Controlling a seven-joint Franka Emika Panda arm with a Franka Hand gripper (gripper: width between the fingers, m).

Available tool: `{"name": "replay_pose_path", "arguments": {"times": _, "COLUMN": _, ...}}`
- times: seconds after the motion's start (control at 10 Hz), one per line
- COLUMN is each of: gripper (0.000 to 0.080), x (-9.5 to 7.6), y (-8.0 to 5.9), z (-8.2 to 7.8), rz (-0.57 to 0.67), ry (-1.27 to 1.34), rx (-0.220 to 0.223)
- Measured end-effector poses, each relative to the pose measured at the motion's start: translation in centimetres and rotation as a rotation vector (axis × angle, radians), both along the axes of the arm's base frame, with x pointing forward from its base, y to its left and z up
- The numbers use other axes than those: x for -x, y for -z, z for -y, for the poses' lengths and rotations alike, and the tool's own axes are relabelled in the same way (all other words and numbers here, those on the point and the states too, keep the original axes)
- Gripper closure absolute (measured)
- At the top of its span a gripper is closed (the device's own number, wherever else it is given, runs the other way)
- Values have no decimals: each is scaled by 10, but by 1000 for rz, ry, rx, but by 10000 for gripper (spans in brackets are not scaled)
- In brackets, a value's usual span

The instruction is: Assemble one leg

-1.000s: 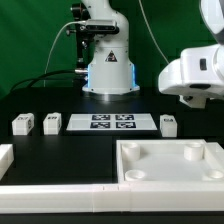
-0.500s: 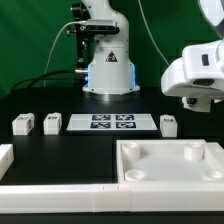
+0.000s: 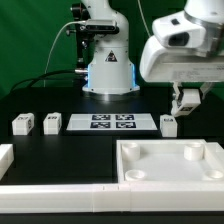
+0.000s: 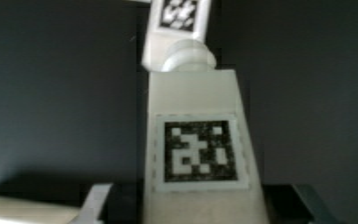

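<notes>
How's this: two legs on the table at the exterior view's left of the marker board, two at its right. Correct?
No. The exterior view shows one leg on the table at its right of the marker board, not two. Left count holds.

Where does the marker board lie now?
In the exterior view, the marker board lies before the robot base, between one leg at the view's left and another leg at its right.
</notes>
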State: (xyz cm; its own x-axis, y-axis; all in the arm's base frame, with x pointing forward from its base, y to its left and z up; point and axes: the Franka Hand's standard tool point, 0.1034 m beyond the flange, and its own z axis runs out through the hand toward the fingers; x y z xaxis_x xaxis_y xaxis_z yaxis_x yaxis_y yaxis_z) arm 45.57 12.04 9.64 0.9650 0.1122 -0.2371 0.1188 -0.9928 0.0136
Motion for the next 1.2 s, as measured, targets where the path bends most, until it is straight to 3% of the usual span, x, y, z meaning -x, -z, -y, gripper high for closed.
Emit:
{"name": "replay_pose_path", "arguments": {"times": 0.1, "gripper": 506, "x": 1, "y": 2, "z": -4, "rz": 94, "ry": 2, "rx": -23}}
{"name": "replay_pose_path", "arguments": {"times": 0.2, "gripper": 506, "x": 7, "y": 3, "z": -4, "rz": 89, "ry": -1, "rx": -22}}
{"name": "replay_pose_path", "arguments": {"times": 0.4, "gripper": 506, "x": 1, "y": 1, "z": -1, "rz": 89, "ry": -36, "rx": -31}}
{"name": "replay_pose_path", "arguments": {"times": 0.6, "gripper": 506, "x": -33, "y": -7, "z": 9, "rz": 117, "ry": -83, "rx": -53}}
{"name": "replay_pose_path", "arguments": {"times": 0.9, "gripper": 506, "x": -69, "y": -18, "z": 4, "rz": 124, "ry": -73, "rx": -59}}
{"name": "replay_pose_path", "arguments": {"times": 1.2, "gripper": 506, "x": -68, "y": -14, "z": 4, "rz": 175, "ry": -73, "rx": -69}}
